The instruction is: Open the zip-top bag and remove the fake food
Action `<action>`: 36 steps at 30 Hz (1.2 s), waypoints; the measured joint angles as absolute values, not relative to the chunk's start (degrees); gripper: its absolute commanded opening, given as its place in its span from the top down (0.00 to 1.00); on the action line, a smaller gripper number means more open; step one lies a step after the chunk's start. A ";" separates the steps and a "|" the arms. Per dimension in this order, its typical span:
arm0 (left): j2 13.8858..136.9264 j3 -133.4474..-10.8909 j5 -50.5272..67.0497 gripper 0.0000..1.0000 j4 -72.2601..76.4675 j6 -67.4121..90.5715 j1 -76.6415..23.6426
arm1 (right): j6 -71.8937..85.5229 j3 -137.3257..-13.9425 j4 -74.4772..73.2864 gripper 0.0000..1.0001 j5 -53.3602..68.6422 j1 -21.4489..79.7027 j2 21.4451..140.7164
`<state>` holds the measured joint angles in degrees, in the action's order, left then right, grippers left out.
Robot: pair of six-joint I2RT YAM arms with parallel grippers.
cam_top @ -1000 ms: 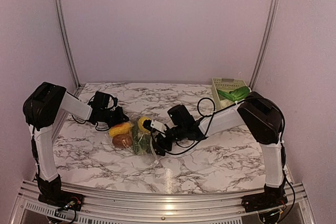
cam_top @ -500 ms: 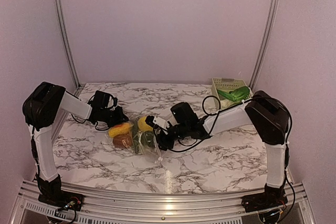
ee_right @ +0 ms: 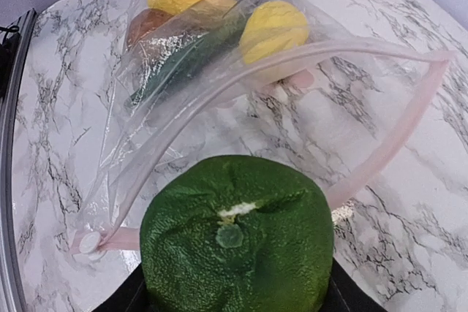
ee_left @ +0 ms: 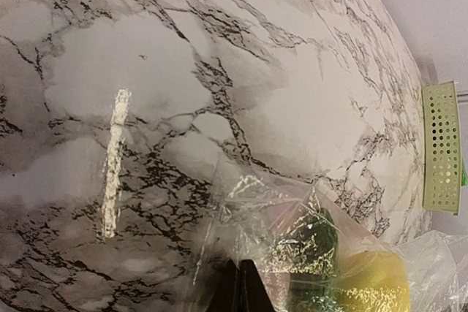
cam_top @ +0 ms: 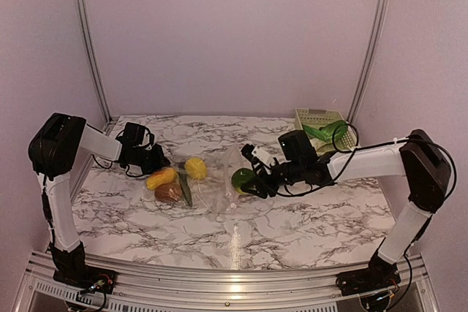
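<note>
Your bag [cam_top: 219,196] lies flat mid-tabletop [cam_top: 307,224], mouth gaping toward the right arm, the zip strip [ee_right: 409,118] looping wide. Right at that mouth, your right end effector [cam_top: 252,180] has its fingers part-way closed around the green ball [ee_right: 234,242], gripping it on both sides, just outside the strip. Further left, through the plastic, you've got the brown piece [cam_top: 169,192], the dark green pod [cam_top: 184,189], the yellow-orange piece [cam_top: 162,177] and the lemon [cam_top: 194,167], bunched at the bag's closed end. There your left end effector [ee_left: 241,286] is pinched fully closed on the bag's plastic, low to the tabletop. Far right, against the back corner, the slatted basket [cam_top: 316,116] sits with a green piece [cam_top: 325,131] lying in it.
</note>
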<state>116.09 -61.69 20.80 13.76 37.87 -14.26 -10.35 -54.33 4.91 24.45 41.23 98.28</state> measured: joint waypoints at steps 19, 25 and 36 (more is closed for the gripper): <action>116.11 -62.63 20.29 1.00 12.10 37.71 -13.96 | -0.49 -76.53 -9.47 0.49 12.34 4.38 98.98; 116.11 -62.63 20.12 1.00 12.10 37.74 -13.96 | 1.10 -84.77 -12.32 0.46 10.96 3.07 110.54; 116.11 -62.94 19.90 1.00 11.73 37.71 -13.96 | 1.28 -101.41 -18.92 0.15 7.42 2.96 124.84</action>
